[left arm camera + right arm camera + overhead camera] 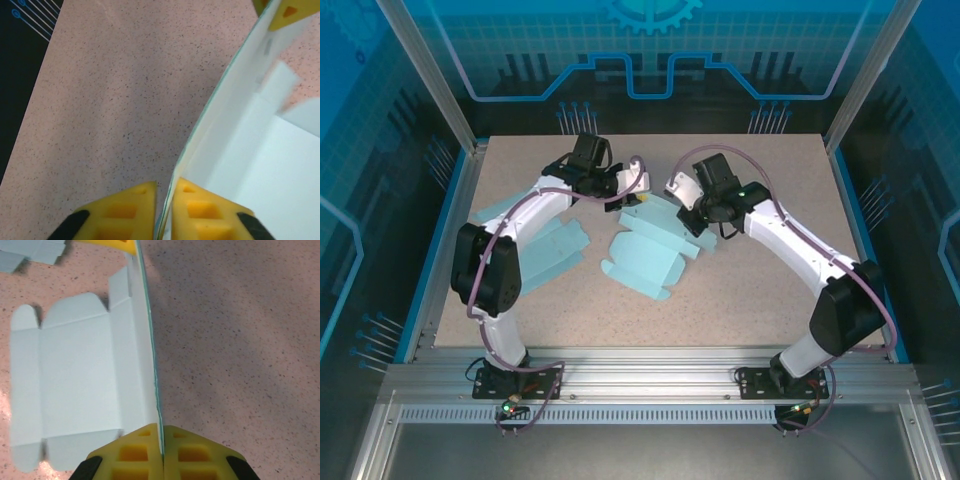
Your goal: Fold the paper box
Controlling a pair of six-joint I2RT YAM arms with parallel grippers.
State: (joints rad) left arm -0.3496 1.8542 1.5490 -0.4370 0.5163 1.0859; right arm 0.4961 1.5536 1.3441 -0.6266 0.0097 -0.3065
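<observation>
- Table (770,290): its speckled top lies under both pairs of jaws and gives a firm surface to crease against.
- Paper box (75,380): a pale blank, mostly flat. One long side panel stands on edge and runs from one pair of jaws to the other, bowing slightly.
- Spare sheets (555,245): flat, well outside the left jaws; best left alone.
- Right gripper (161,427): closed tight on the panel's top edge.
- Left gripper (164,187): pads closing onto the same panel's other end.
- Doing it well: swing both wrists together along the crease, without pulling apart, so the panel stays straight and untorn.
</observation>
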